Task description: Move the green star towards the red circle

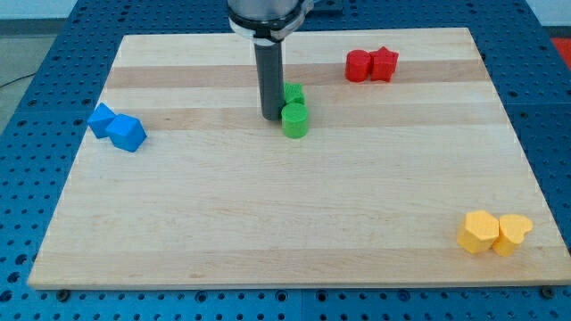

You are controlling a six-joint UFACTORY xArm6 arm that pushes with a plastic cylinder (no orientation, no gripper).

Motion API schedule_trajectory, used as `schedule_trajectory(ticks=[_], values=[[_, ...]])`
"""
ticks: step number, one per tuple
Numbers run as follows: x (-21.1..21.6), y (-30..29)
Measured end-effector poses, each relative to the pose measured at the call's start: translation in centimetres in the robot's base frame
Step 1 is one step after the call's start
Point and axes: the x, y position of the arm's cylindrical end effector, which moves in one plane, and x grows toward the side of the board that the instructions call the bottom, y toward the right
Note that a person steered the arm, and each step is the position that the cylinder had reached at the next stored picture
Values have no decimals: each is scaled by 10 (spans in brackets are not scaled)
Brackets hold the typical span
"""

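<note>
My tip (271,117) is resting on the wooden board (268,223), grasping nothing, touching the left side of two green blocks. The nearer green cylinder (295,120) is sitting at its 3 o'clock; the green star (293,93), partly hidden, is lying at 1 o'clock. The red circle (358,65) and another red block (384,63) are sitting farther off at 2 o'clock.

The green star-shaped block (293,93) was seen near the bench's top centre, partly hidden, touching a green cylinder on its lower side. The red circular block (359,65) lay toward the view's upper right, well apart from it.
</note>
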Motion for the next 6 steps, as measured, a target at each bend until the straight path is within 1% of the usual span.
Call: schedule_trajectory(ticks=[1,3,4,6], values=[[-4,14],[-69,14],[-76,17],[-76,34]])
